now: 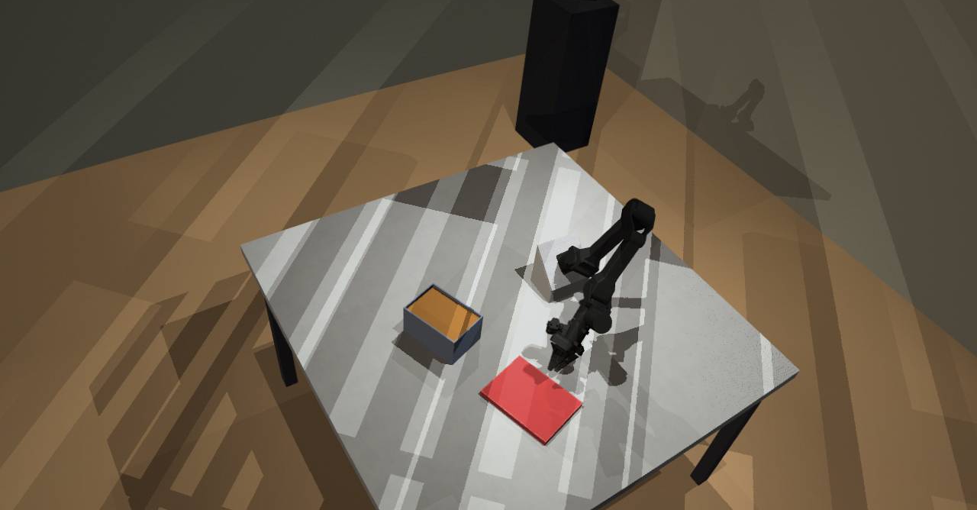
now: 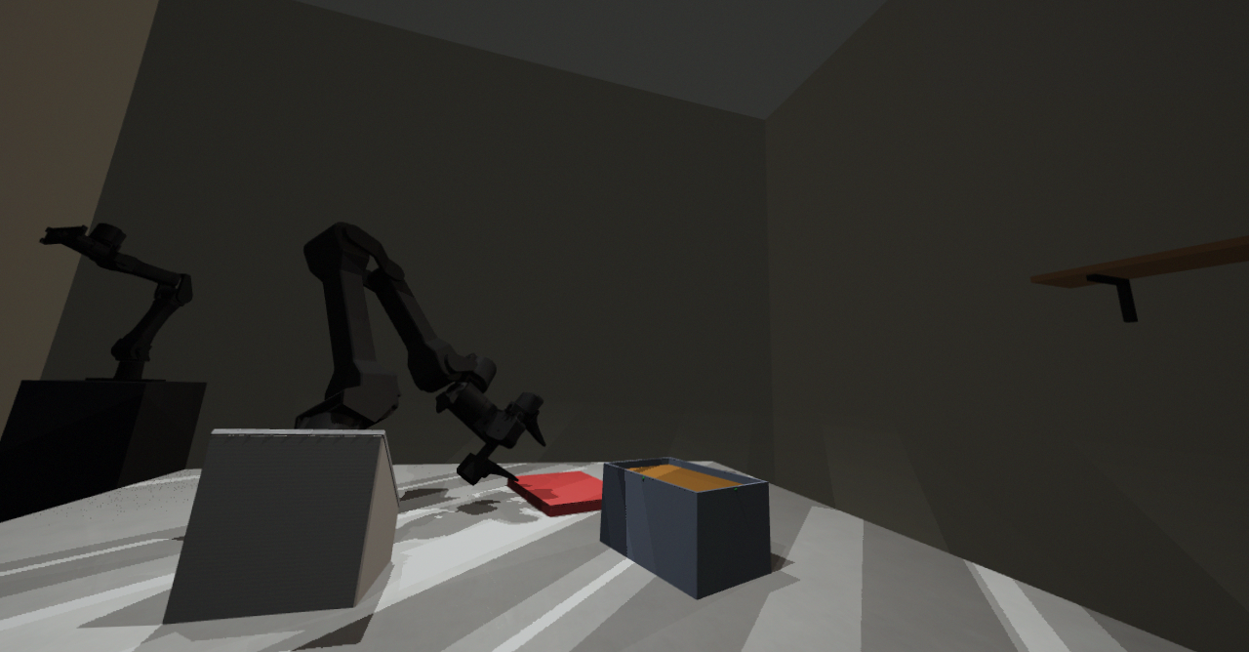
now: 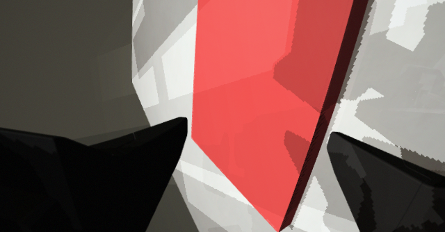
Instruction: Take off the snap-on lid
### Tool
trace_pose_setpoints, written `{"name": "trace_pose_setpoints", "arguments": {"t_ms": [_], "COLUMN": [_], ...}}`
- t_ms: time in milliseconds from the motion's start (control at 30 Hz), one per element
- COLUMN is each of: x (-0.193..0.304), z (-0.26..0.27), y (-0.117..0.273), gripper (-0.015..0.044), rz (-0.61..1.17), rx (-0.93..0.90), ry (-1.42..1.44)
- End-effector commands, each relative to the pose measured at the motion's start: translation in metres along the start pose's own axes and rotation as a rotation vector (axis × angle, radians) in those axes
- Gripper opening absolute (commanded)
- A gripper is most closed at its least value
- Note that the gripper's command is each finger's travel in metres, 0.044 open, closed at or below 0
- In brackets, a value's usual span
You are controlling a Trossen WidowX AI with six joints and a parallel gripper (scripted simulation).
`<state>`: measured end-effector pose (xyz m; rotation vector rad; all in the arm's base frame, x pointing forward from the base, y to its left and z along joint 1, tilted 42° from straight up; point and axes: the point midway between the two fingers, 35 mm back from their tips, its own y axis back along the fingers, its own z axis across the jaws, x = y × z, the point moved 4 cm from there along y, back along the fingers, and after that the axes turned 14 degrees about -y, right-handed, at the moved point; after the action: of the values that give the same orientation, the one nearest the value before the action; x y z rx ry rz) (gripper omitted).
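The red lid (image 1: pixel 522 398) (image 2: pixel 558 489) (image 3: pixel 243 69) lies flat on the table (image 1: pixel 683 343), its smooth top face up and its thin side wall showing. In the exterior view its right end is hidden behind the box. The storage box (image 1: pixel 429 333) (image 2: pixel 733 543) is dark blue-grey, stands upright and uncovered beside the lid, and shows an orange inside. My gripper (image 1: pixel 561 365) (image 2: pixel 528 462) (image 3: pixel 257 133) is open at the lid's edge nearest the arm. In the wrist view its fingers stand wide apart, one on each side of the lid, with a gap to it.
A grey wedge-shaped block (image 1: pixel 545 271) (image 2: pixel 270 526) stands on the table beside the arm, close to its base. A second arm stands on a black pedestal (image 1: pixel 563 69) (image 2: pixel 69 438) beyond the table. A wooden shelf (image 2: pixel 1152 264) is on the wall at the right.
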<state>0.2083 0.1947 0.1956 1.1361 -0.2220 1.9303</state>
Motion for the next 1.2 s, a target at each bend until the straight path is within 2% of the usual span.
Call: {"name": "trace_pose_setpoints", "arguments": {"t_ms": [0, 933, 1167], "x": [-0.004, -0.012, -0.007], "z": [-0.006, -0.041, -0.032], "y": [0.005, 0.049, 0.056], "gripper": [0.0440, 0.0440, 0.0440], "rz": [-0.007, -0.009, -0.009], "rx": [0.004, 0.006, 0.006], "ry": [-0.002, -0.005, -0.005]}}
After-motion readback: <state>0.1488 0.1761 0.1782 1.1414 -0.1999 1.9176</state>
